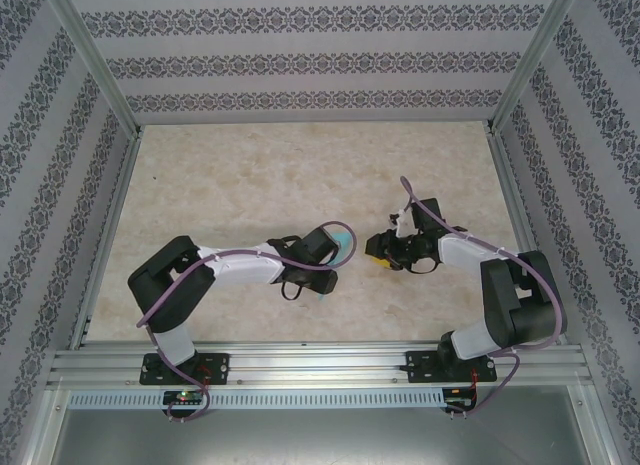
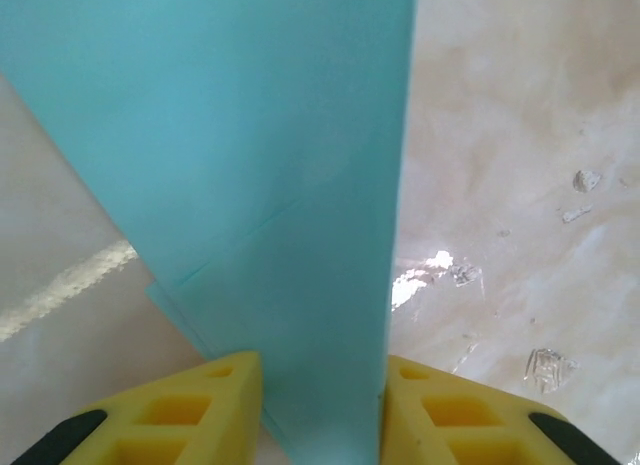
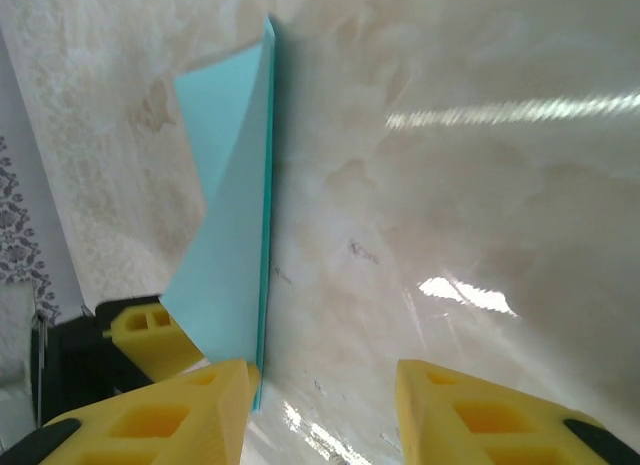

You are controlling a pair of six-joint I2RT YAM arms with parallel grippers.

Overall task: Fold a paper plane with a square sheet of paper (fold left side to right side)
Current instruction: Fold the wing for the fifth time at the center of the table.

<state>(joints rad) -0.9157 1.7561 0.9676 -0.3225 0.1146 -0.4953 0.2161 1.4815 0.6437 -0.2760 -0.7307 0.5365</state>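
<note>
The teal-blue paper (image 2: 250, 135) is folded into a narrow pointed paper plane shape (image 3: 235, 235) with a straight crease along one side. My left gripper (image 2: 323, 370) is closing around it, still part open, and the paper fills the gap between the two yellow fingers. From above, a bit of teal paper (image 1: 346, 243) shows at the left gripper (image 1: 338, 247) in the middle of the table. My right gripper (image 1: 378, 251) hangs just to its right. Its jaws (image 3: 322, 370) stand open over bare table, and its left fingertip (image 3: 215, 385) is right beside the paper's near edge.
The beige marble-look tabletop (image 1: 300, 175) stretches behind both grippers. Patterned walls and metal frame posts (image 1: 100, 65) enclose it on three sides. A yellow finger (image 3: 150, 335) of the left gripper shows behind the paper in the right wrist view.
</note>
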